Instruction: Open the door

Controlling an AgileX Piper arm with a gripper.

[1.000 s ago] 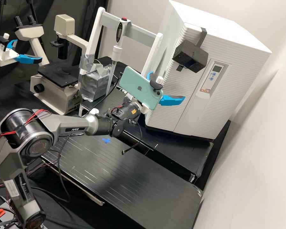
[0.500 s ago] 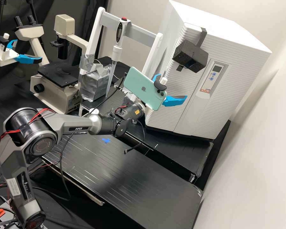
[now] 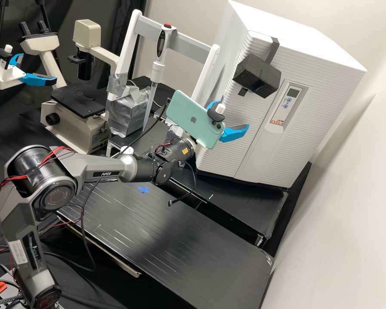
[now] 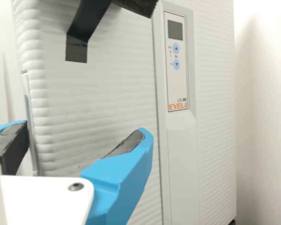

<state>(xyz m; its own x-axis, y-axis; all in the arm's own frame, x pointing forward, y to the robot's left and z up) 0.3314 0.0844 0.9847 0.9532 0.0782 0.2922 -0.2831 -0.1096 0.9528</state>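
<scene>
Background: pale wall at 1 side, dark curtain at the other. Surface: black tabletop, 2 sections with a gap between; 1 blue tape mark on the front section.

Item: 1 large white cabinet, upright on the rear section. Its ribbed door, at the front, looks shut. Fitted to the front: 1 black foam block with 1 black strap; beside it, 1 control panel with 1 display and 2 blue buttons.

Item: 1 silver-taped box, beside a white frame.

Item: 1 pipette, tip down, at the frame's grey crossbar.

Item: 1 cream microscope, beyond the box.

Item: 1 dark grey arm, bent at the elbow, forearm roughly level, wrist toward the cabinet; 1 mint-green phone mounted near its gripper. Jaws spread wide, nothing between them, in front of the door and lower than the foam block. In the wrist view, the gripper faces the ribbed front near its side edge.
</scene>
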